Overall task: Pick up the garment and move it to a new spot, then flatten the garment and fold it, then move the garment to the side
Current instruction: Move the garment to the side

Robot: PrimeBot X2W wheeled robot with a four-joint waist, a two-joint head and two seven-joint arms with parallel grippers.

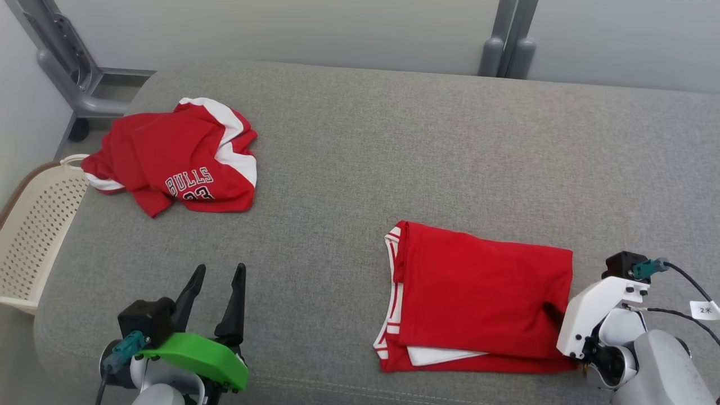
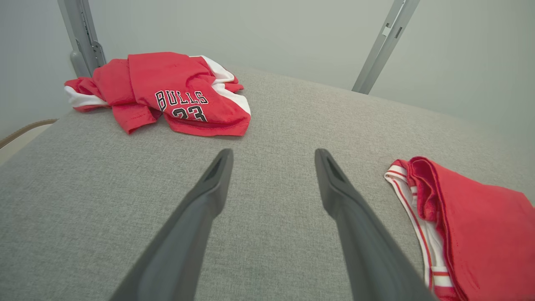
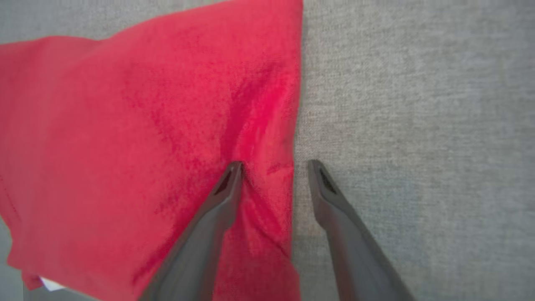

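The garment (image 1: 484, 292) is red with white trim and lies folded into a rectangle on the grey cushion, at the near right. It also shows at the right of the left wrist view (image 2: 480, 234). My right gripper (image 1: 554, 315) is at its right edge, near the front corner. In the right wrist view the right gripper (image 3: 274, 164) straddles that edge of the garment (image 3: 125, 146): one finger presses into the cloth, the other rests on the cushion, jaws still apart. My left gripper (image 1: 220, 269) stands open over bare cushion at the near left (image 2: 273, 152), holding nothing.
A crumpled red Bulls jersey (image 1: 174, 160) (image 2: 175, 94) lies at the far left of the grey cushion (image 1: 360, 140), seen ahead of the left fingers. A cream perforated basket (image 1: 34, 230) stands off the left edge. Grey metal posts (image 1: 509, 50) rise behind.
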